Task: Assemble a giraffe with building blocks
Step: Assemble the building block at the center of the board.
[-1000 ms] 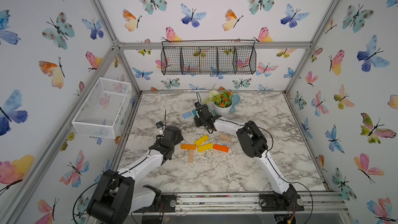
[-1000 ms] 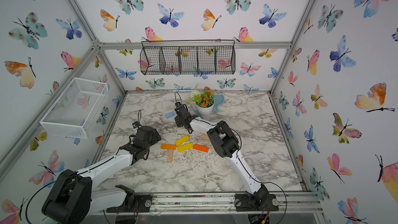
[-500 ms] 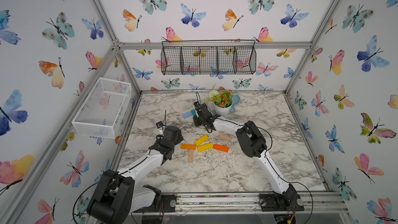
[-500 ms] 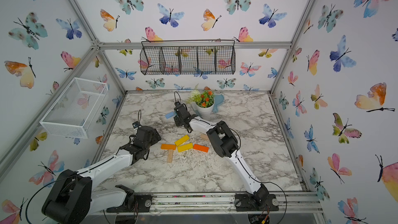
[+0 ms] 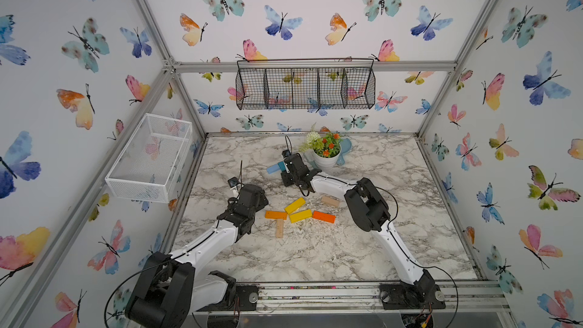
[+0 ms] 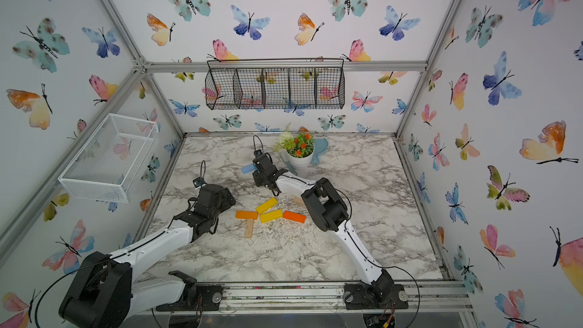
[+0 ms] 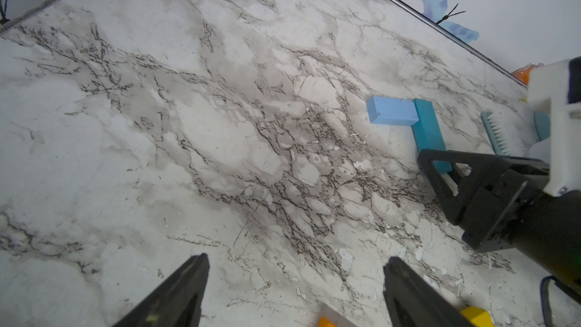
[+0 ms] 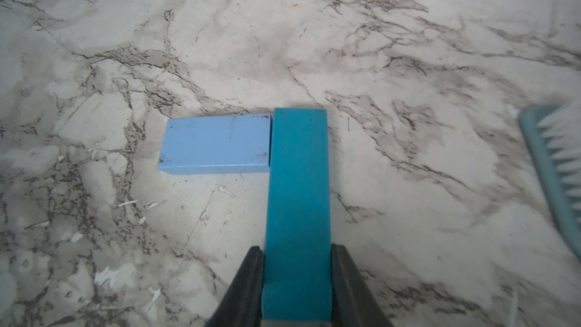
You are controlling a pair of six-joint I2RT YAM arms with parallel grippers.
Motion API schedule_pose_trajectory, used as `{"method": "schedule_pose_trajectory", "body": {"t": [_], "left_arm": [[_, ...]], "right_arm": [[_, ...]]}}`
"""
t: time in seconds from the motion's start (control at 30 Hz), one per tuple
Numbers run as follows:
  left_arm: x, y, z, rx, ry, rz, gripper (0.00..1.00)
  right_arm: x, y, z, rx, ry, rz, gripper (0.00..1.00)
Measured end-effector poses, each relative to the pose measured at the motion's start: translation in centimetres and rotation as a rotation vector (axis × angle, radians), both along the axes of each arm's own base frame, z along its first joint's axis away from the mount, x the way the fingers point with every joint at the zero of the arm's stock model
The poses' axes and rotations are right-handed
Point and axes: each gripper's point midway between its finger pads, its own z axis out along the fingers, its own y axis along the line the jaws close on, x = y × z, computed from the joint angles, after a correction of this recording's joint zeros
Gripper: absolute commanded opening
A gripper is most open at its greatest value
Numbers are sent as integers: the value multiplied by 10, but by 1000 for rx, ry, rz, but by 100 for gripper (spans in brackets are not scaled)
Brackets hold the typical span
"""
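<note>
One marble tabletop (image 5: pixel 315 257) carries all the work items. Two arms reach over it. The left gripper (image 7: pixel 297 261) hangs over bare marble with its jaws spread wide and nothing between them. The right gripper (image 8: pixel 297 249) is clamped on the near end of the teal block (image 8: pixel 297 184). One black wire basket (image 5: pixel 305 86) hangs on the rear wall. One white mesh basket (image 5: pixel 151 156) is mounted on the side wall by the left arm. One potted plant (image 5: pixel 326 153) stands at the rear of the table, with one blue scoop (image 5: pixel 345 149) just behind it and one teal brush (image 8: pixel 553 165) lying beside the pot. Eight building blocks are in view. One light-blue block (image 8: pixel 215 144) lies flat near the pot, its end touching the side of the teal block at that block's far end, so the two form a right angle. The remaining six lie mid-table between the arms: two yellow blocks (image 5: pixel 295 205) (image 5: pixel 300 215), one tilted just behind the other, two orange blocks (image 5: pixel 276 214) (image 5: pixel 323 217) flanking the nearer yellow one, and two plain wood blocks (image 5: pixel 279 228) (image 5: pixel 330 201). The first wood block sits below the orange block nearer the left arm, and the second lies apart beside the right arm.
</note>
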Motion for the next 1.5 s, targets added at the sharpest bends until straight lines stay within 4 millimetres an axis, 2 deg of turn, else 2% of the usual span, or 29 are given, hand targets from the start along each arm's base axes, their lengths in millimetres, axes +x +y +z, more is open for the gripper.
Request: {"method": "schedule_pose_trajectory", "body": {"t": [0.33,0.57,0.73,1.37,1.5], "left_arm": [[-1,1,3,-5,-12,0,91],[-3,1,0,-2,-4,0,91],[-3,1,0,-1,-4,0,91],[-4,1,0,3,-9,-8,91],[-7,1,2,-2,-27,-26,92]], "right_arm": [[0,2,1,29,-14,-30,16],[-1,1,0,35,-16,-57,39],[-7,0,0,34,-14,-51,47],[-15,-1,2,33,-12,-27,53],[-25,-10,3,7,6,-16,56]]}}
